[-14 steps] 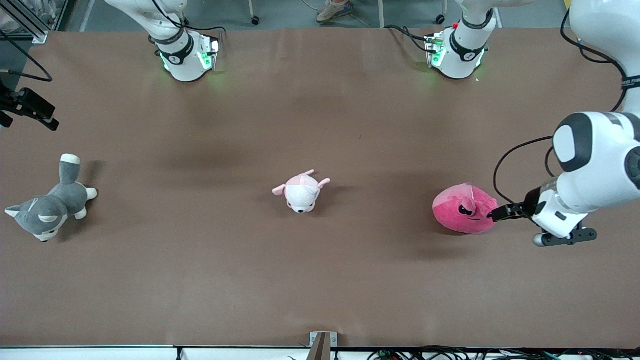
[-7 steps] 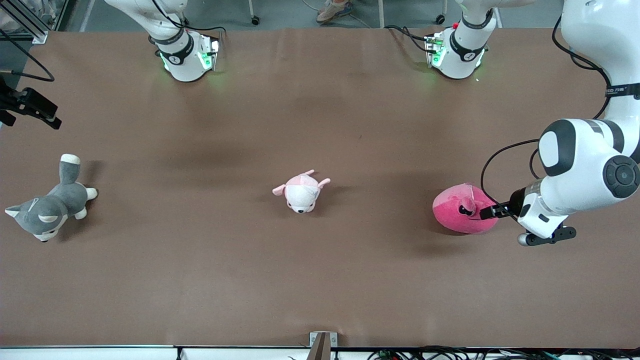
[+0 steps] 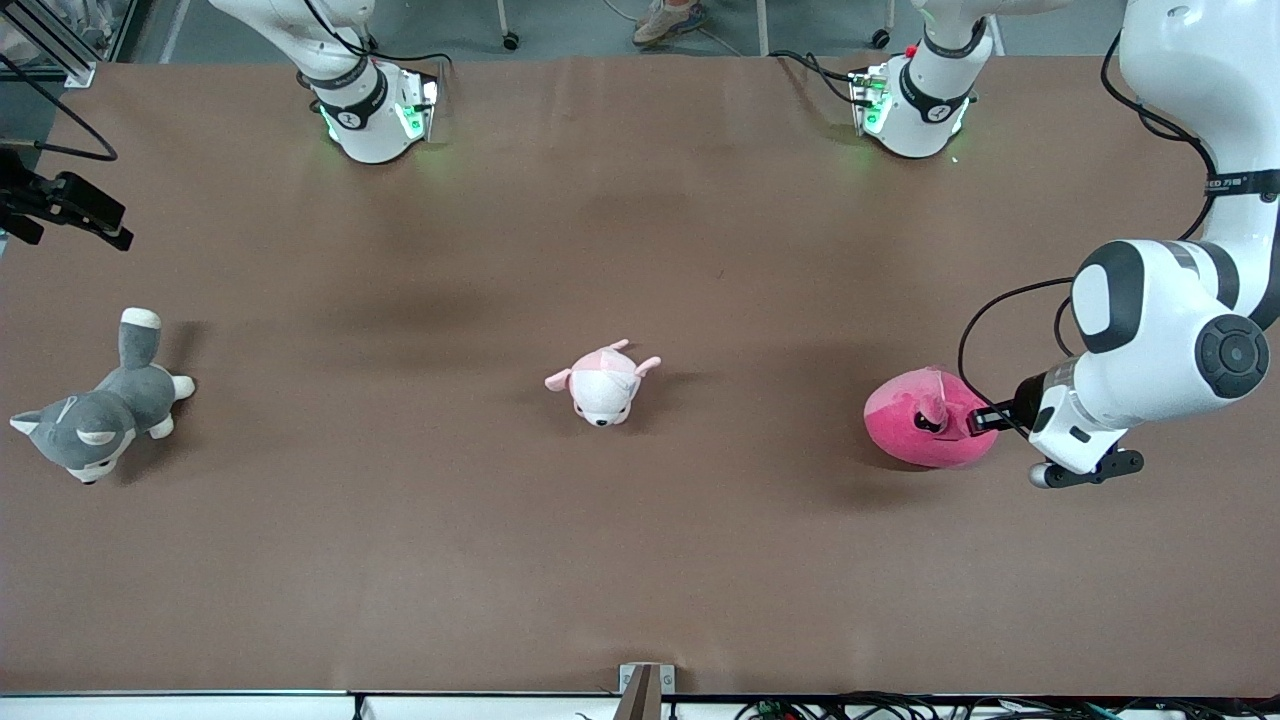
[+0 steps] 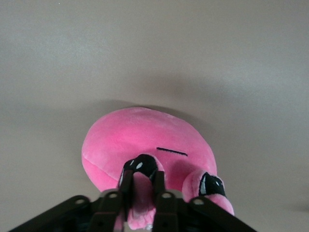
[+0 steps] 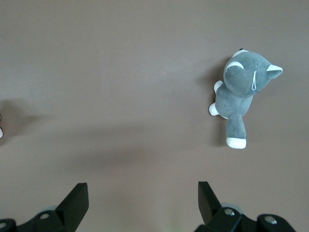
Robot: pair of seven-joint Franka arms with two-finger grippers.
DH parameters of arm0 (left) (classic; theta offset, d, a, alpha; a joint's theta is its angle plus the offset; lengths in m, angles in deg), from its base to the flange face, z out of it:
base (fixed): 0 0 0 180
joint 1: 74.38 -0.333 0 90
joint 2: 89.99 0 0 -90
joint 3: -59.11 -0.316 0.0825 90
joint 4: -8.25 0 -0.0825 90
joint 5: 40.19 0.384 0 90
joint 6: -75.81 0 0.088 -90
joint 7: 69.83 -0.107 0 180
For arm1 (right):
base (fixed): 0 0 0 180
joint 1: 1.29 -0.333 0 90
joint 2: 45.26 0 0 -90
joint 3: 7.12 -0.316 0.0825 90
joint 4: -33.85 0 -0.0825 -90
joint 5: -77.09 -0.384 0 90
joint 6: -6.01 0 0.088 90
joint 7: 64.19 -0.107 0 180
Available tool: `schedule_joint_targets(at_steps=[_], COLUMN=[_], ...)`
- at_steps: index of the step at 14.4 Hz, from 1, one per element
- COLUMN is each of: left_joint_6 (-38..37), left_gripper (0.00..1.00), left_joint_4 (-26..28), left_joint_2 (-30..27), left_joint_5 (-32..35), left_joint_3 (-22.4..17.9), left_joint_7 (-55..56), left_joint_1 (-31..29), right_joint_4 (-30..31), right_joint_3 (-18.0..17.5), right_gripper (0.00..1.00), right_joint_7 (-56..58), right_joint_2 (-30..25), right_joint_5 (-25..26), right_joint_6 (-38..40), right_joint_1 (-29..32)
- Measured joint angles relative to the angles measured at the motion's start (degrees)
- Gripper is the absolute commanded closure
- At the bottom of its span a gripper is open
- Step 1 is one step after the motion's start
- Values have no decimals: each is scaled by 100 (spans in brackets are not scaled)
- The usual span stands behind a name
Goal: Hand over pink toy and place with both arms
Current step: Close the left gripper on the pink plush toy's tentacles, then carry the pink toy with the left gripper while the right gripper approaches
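The pink toy (image 3: 915,435) lies on the brown table toward the left arm's end, its black eyes facing up. My left gripper (image 3: 972,422) reaches in low from that end and is shut on a fold of the toy's plush beside one eye. In the left wrist view the pink toy (image 4: 140,140) fills the middle, and the left gripper (image 4: 143,176) pinches pink fabric between its two black fingers (image 4: 126,179). My right gripper (image 3: 100,215) hangs over the right arm's end of the table. In the right wrist view the right gripper (image 5: 143,191) is open with only bare table between its fingers.
A pale pink-and-white plush (image 3: 603,385) lies at the table's middle. A grey-and-white husky plush (image 3: 95,420) lies at the right arm's end, also the husky (image 5: 241,94) in the right wrist view. Both arm bases (image 3: 372,110) stand along the table's edge farthest from the front camera.
My left gripper has moved in toward the pink toy and shut on its plush. The right gripper has drifted slightly and stays open.
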Motion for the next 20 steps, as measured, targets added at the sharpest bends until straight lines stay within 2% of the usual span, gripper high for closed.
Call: schedule_joint_targets(at_steps=[3, 7, 8, 13, 16, 18, 20], left_joint_6=[-13, -15, -34, -236, -283, -283, -265], left_gripper=[100, 100, 100, 99, 99, 99, 99], left_joint_4=[-6, -132, -225, -966, -1378, -1641, -1909], left_joint_2=[-90, -378, -436, -503, -502, -475, -402], left_joint_5=[-2, -6, -7, -15, -19, -21, -22], left_joint_3=[92, 508, 669, 1618, 2198, 2403, 2436], left_joint_7=[171, 680, 840, 1263, 2116, 2897, 3610], left_joint_1=[-3, -4, -3, 52, 175, 457, 862], right_joint_4=[2, 7, 7, 2, 6, 9, 11], right_joint_3=[-4, -26, -30, -88, -132, -140, -144], right_gripper=[1, 18, 22, 24, 26, 26, 26], right_joint_7=[0, -6, -11, -115, -148, -165, -168], right_joint_2=[0, 0, 0, 0, 11, 35, 67], right_joint_5=[0, -162, -320, -1458, -2125, -2463, -2709], right_joint_6=[41, 119, 126, 331, 385, 368, 304], right_joint_1=[0, 0, 0, -61, -344, -558, -721])
